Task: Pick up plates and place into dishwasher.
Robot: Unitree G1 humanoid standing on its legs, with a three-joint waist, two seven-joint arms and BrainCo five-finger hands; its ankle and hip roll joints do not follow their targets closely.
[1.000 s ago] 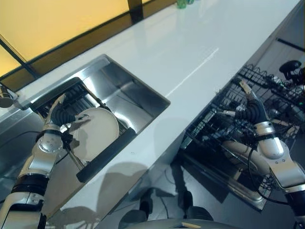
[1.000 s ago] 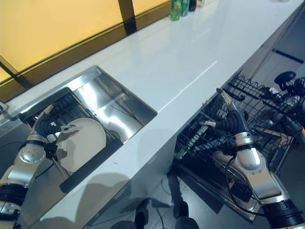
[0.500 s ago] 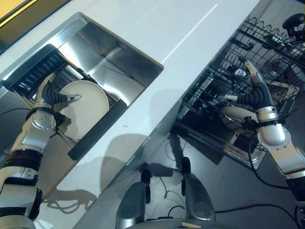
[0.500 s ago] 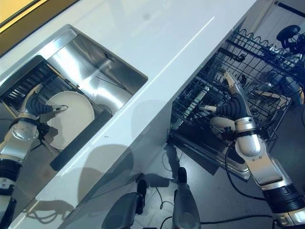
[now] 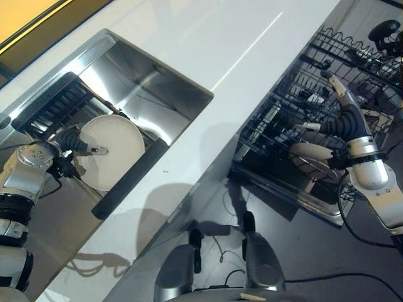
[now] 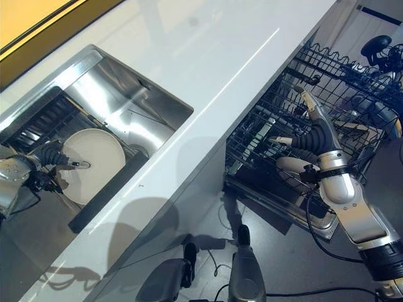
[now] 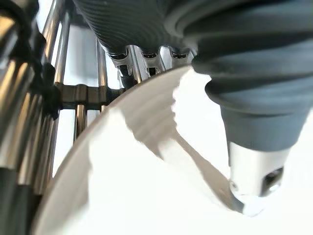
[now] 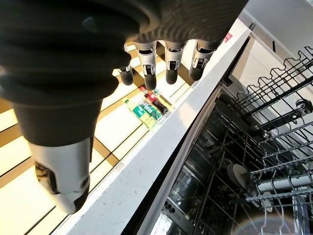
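Now left robot hand point(image 5: 74, 142) lower on plate point(image 5: 116, 151) vs prev.

Left hand point(image 5: 74, 142) open with thumb and fingers apart, right hand point(image 5: 338, 116) raised, fingers straight

The left rim of the plate point(image 5: 110, 151) is covered by the left robot hand point(image 5: 74, 142), whose fingers point(image 7: 146, 58) pass out of sight behind it. The sink point(image 5: 157, 100) rack is partly screened by the plate. Items in the dishwasher rack point(image 6: 296, 126) cannot be identified.
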